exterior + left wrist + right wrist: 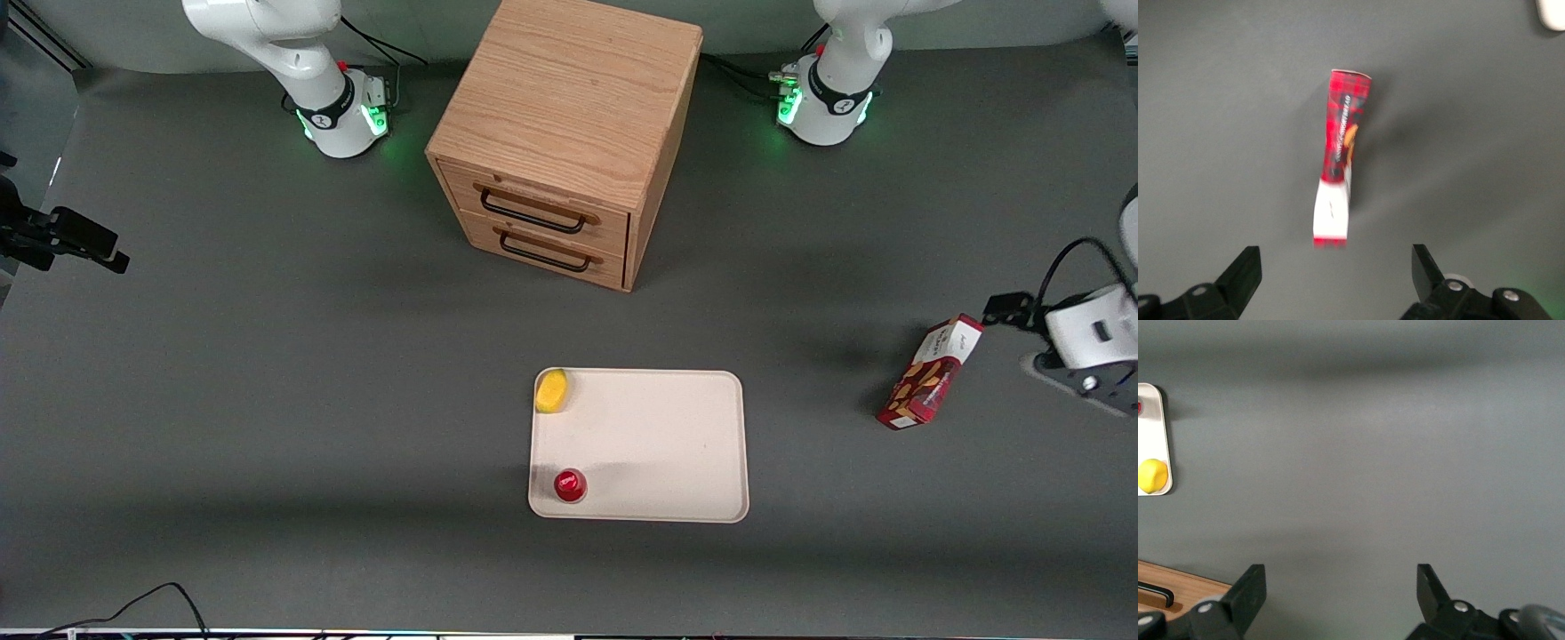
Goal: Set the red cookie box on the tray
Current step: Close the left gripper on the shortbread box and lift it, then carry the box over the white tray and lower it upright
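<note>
The red cookie box (931,372) lies on the grey table toward the working arm's end, well apart from the tray. It is slim and dark red, with tan cookie pictures and a white end panel. In the left wrist view the box (1341,147) lies lengthwise, white end nearest the fingers. My left gripper (1080,378) hovers beside the box, farther toward the table's end. It is open and empty (1336,267), with the box just ahead of the fingertips and not between them. The cream-beige tray (658,444) lies near the table's middle, nearer the front camera than the cabinet.
A wooden two-drawer cabinet (569,133) stands at the back of the table's middle. On the tray sit a yellow fruit (552,390) and a small round red cup (570,485). The tray edge (1155,440) with the fruit shows in the right wrist view.
</note>
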